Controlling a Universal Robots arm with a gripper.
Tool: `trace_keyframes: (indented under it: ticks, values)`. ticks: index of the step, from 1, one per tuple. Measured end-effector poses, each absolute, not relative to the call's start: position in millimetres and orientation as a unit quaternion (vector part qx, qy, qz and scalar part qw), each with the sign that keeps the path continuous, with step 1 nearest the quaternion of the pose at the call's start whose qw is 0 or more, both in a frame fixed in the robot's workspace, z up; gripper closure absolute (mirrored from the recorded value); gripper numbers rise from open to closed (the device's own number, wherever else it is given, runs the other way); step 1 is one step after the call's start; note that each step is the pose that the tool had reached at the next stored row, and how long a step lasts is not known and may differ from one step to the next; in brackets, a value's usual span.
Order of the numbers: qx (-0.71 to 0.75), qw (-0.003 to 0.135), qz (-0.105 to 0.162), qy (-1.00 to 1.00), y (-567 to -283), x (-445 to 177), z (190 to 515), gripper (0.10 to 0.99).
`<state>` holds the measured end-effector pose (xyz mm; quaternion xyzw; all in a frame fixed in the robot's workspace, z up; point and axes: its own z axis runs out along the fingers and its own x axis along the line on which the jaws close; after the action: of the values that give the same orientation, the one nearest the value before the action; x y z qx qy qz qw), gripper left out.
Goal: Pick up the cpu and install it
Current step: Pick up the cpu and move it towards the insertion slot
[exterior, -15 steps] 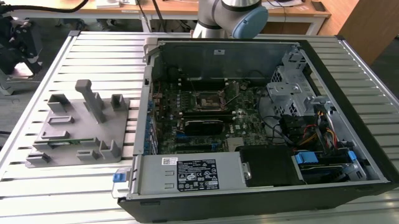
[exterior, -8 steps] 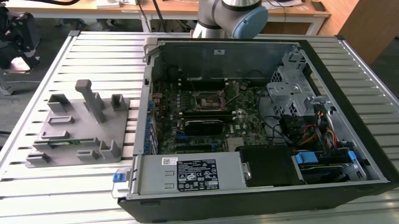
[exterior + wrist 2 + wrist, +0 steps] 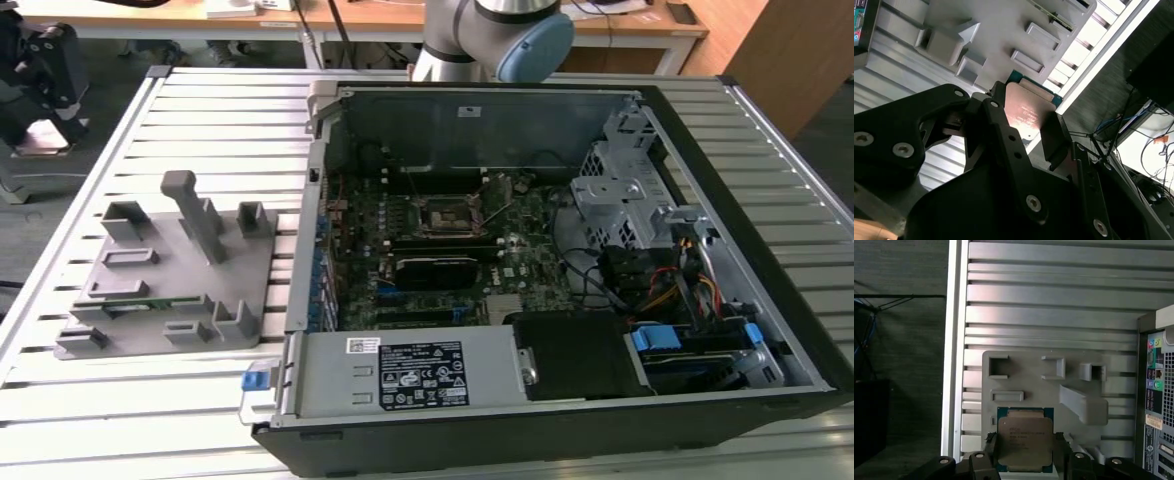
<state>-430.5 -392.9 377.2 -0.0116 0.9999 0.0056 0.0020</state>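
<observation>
In both wrist views the gripper pinches the cpu by two opposite edges, with one black finger pressed against each side and the metal top facing the camera. The grey tray and the slatted surface lie behind the held cpu, which is lifted off both. In the exterior view the tray sits at the exterior view's left, just beside the open computer case, and the arm holding the cpu is at the upper left edge of the frame.
</observation>
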Motion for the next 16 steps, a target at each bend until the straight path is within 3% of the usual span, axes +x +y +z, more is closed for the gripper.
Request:
trace_keyframes:
  ticks: [16]
  values:
    - [-0.012, 0.002, 0.006, 1.0, -392.4, -399.7, 377.1, 0.561]
